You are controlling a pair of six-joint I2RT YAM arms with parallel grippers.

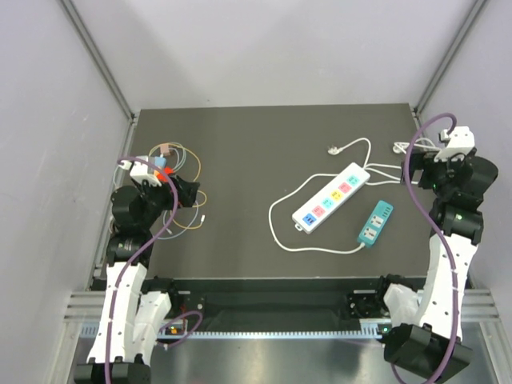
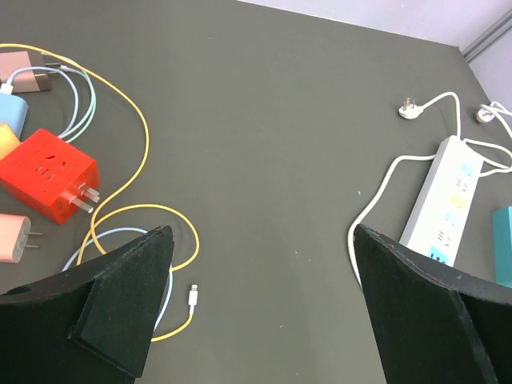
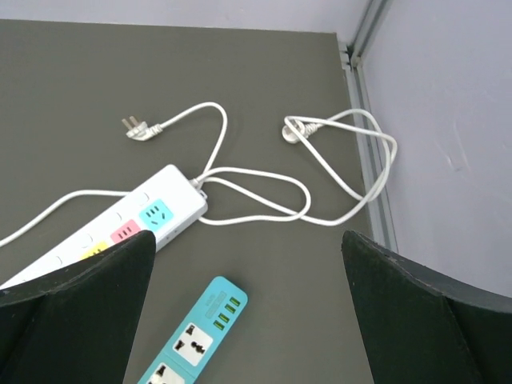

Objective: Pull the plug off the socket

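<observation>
A: Where is the plug? On the long white plastic power strip [image 1: 330, 198], centre-right of the overhead view, every coloured outlet looks empty.

B: Agreed. Its long axis runs from lower left to upper right, and the shorter teal plastic strip [image 1: 375, 222] lies just beside it, lower right. One white moulded plug [image 1: 334, 149] and a second white plug [image 1: 398, 146] lie loose on the dark matte desk [image 1: 240, 144], upper right.

A: So it's over on the left of the frame?

B: That's my guess. The glossy red plastic cube socket block [image 2: 48, 182] lies at the middle left of the left wrist view, its bare metal prongs pointing lower right. A yellow block [image 2: 5, 142] touches its upper-left face, but the frame edge cuts it off. I can't tell whether it is plugged in. A pale blue block [image 2: 11, 116] lies just above, and a thin yellow cable [image 2: 146, 140] curls around them.

A: Which arm takes it?

B: The left hand [image 2: 260, 264] is clearly nearer, with the cube just left of its left finger. The right hand [image 3: 248, 256] hovers over the strips, well apart from the cube. Both hands are spread wide and hold nothing.

A: How will it handle?

B: It's hard, smooth, boxy plastic. The cube looks light, so I'd expect it to lift along with the plug unless one hand pins it.
</observation>
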